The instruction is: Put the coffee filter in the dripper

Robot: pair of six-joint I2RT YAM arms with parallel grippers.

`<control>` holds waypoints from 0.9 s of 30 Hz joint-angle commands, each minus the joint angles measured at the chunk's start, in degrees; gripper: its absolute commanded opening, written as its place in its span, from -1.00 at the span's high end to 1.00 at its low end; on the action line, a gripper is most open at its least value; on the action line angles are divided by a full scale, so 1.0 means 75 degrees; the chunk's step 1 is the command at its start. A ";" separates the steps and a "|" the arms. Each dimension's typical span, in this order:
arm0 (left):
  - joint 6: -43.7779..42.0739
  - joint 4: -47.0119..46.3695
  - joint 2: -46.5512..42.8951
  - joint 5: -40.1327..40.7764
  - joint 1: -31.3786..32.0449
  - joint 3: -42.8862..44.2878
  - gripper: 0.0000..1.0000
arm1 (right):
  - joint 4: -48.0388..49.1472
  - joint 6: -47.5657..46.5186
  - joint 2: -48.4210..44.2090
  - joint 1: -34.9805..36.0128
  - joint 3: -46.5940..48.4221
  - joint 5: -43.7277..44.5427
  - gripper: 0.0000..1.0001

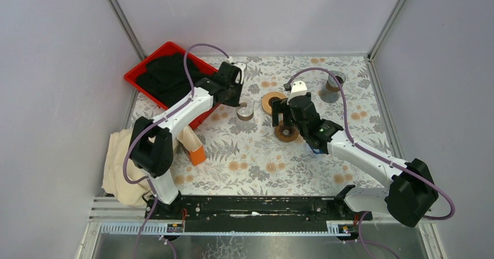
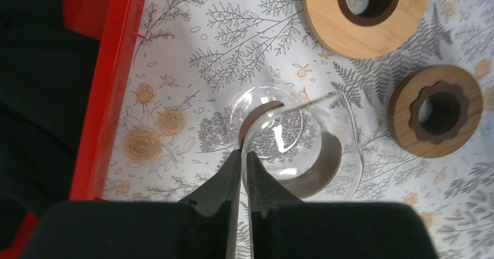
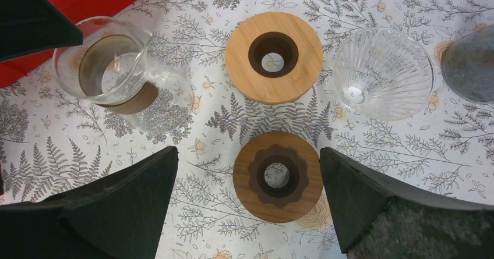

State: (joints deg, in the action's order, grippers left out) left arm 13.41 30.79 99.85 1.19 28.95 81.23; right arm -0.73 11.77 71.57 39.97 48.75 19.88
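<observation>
Dripper (image 3: pixel 384 73) sits just right of our wide-open right gripper (image 3: pixel 247 157), poised over the dark wooden ring (image 3: pixel 278 176); left gripper (image 2: pixel 242 154) pinches the glass cup (image 2: pixel 291 142).

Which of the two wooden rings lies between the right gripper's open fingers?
The darker ring with the scalloped inner hole; the paler ring, with its plain round hole, lies beyond the right gripper.

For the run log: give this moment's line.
left end effector: shut on glass carafe | right end effector: open above dark wooden ring
</observation>
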 commanded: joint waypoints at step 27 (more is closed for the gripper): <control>-0.4917 0.1856 0.1449 -0.1710 -0.0590 0.1613 0.42 | 0.0262 -0.0059 0.0103 -0.0055 0.0167 -0.0364 -0.97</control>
State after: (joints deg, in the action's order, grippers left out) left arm -20.21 41.12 109.67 -10.33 25.02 93.97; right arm -0.69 11.75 71.79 39.94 48.75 17.87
